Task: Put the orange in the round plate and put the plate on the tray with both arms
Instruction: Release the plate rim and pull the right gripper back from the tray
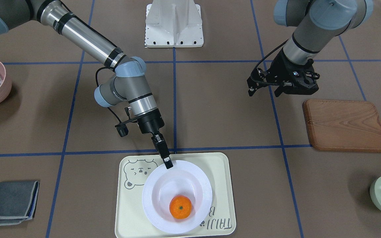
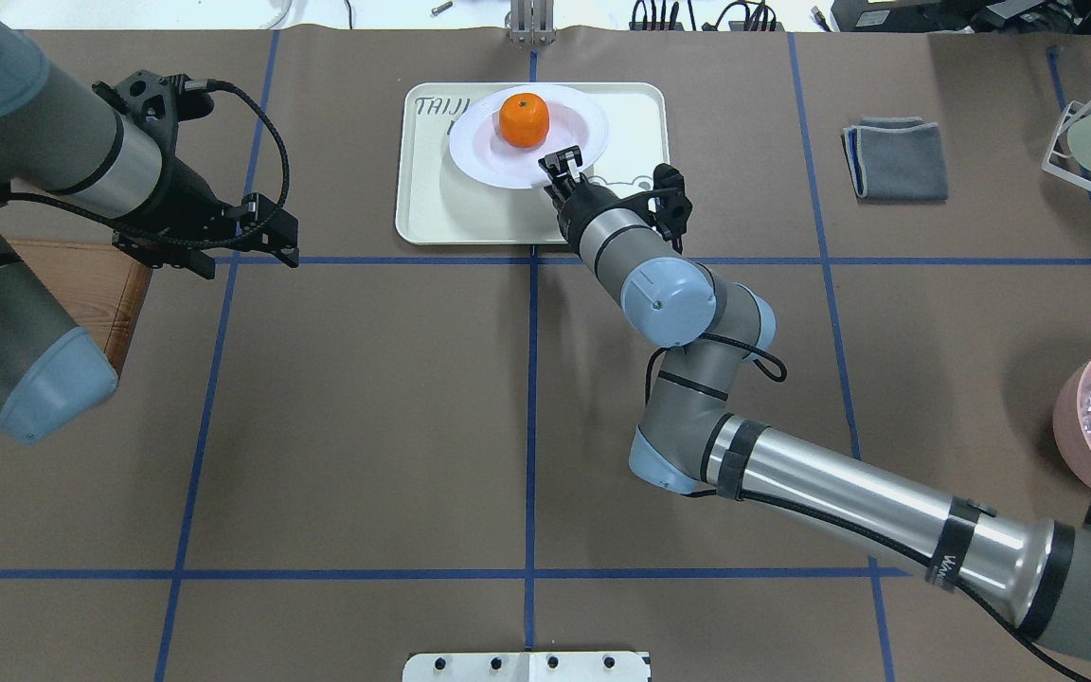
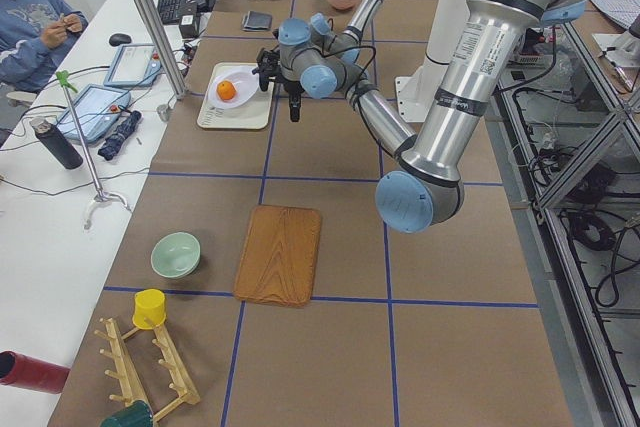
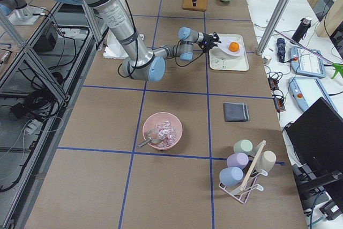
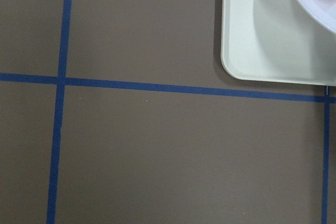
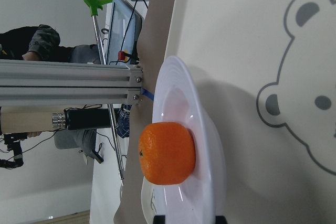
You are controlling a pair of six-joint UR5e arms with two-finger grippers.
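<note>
Right tool (image 1: 168,163) apparently opening at round plate (image 1: 177,197) rim

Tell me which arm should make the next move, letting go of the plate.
Right. The right gripper is at the round plate's rim, plate and orange already on the tray; the left gripper hangs apart, away from the tray.

- A brown counter (image 2: 366,407) fills the frame, crossed by a grid of blue tape lines (image 2: 533,398).
- In the left side view, a white desk (image 3: 40,217) runs along the left edge.
- Aluminium frame posts (image 3: 150,17) stand at upper left.
</note>
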